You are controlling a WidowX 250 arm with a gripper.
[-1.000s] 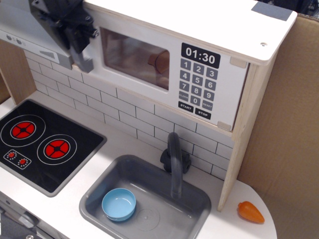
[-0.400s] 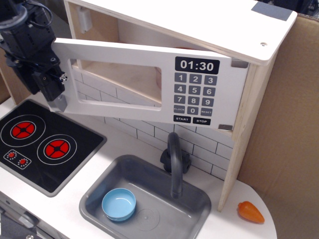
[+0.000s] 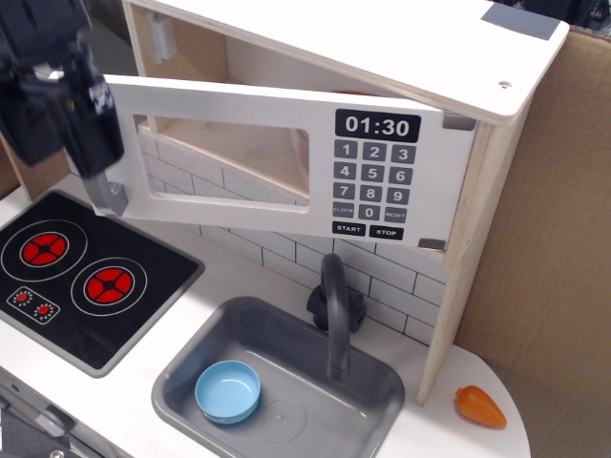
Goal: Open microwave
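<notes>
The microwave (image 3: 382, 43) is a wooden box with a white top at the upper middle. Its white door (image 3: 239, 100) stands swung partly out, hinged on the right, and the bare wooden inside shows behind the clear window. The black keypad (image 3: 375, 179) reads 01:30. My black gripper (image 3: 94, 153) is at the door's left edge, over the grey handle (image 3: 113, 198), whose lower end sticks out below it. The gripper is blurred, and the jaws are opening to let go of the handle.
A black two-burner stove (image 3: 76, 272) lies at the lower left. A grey sink (image 3: 186, 372) holds a blue bowl (image 3: 227, 391), with a dark faucet (image 3: 334, 315) behind it. An orange carrot (image 3: 479, 406) lies at the right. A cardboard wall (image 3: 563, 239) stands on the right.
The door went from shut to swung out to the left with the gripper at its handle. Since 0.4 s ago the door has stayed put and the gripper shifted slightly.
</notes>
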